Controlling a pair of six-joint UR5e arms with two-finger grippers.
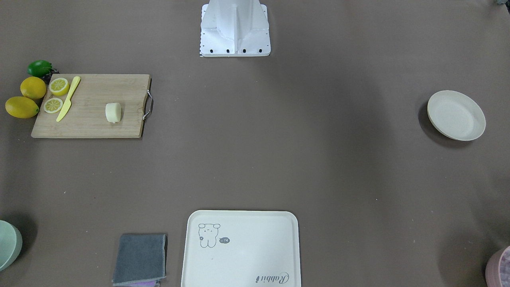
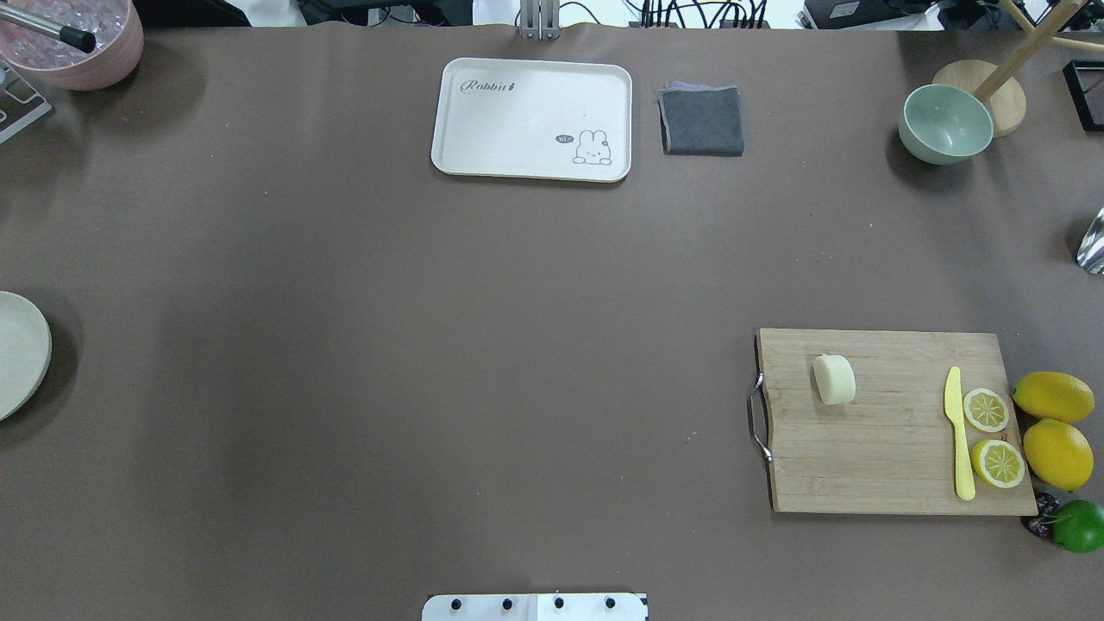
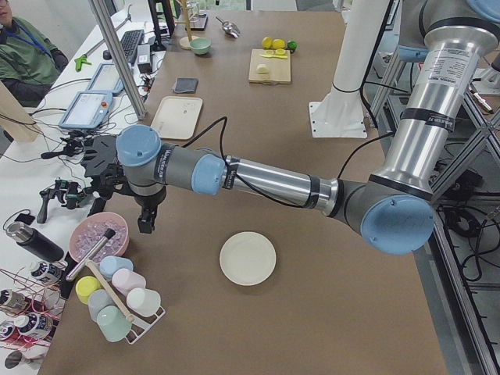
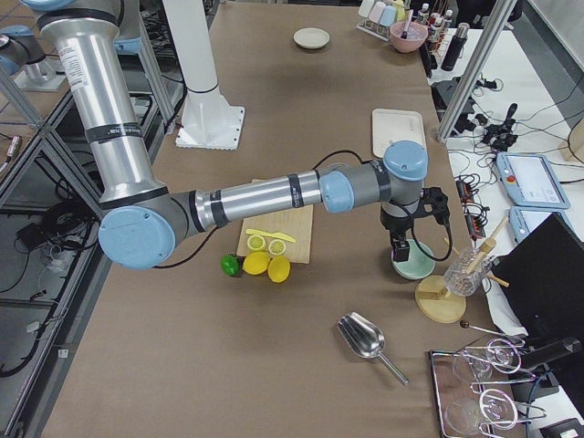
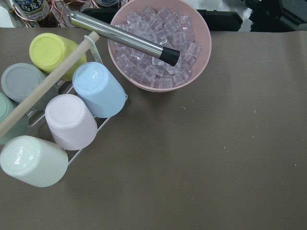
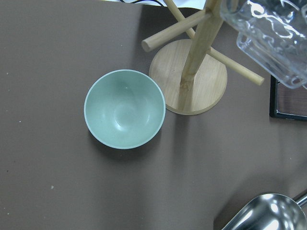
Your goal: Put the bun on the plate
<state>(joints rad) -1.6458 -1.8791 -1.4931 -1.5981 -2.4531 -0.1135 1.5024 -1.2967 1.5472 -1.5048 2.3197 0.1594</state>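
The bun (image 1: 113, 112) (image 2: 834, 379) is a small pale cream block lying on a wooden cutting board (image 2: 888, 431) on the robot's right side. The plate (image 1: 456, 115) (image 3: 248, 258), round, cream-white and bare, sits well in from the table's edge on the robot's left side, cut off in the overhead view (image 2: 17, 352). My left gripper (image 3: 145, 223) hangs beside a pink bowl of ice (image 5: 160, 45), away from the plate. My right gripper (image 4: 400, 253) hovers over a pale green bowl (image 6: 124, 109), beyond the board. Both show only in the side views, and they are open.
On the board lie a yellow knife (image 2: 959, 435) and two lemon halves (image 2: 986, 410), with whole lemons (image 2: 1054, 397) and a lime beside it. A cream tray (image 2: 532, 119) and grey cloth (image 2: 702, 120) sit at the far edge. Cups on a rack (image 5: 62, 115), a wooden stand (image 6: 189, 76) and a metal scoop (image 4: 363, 338) are nearby.
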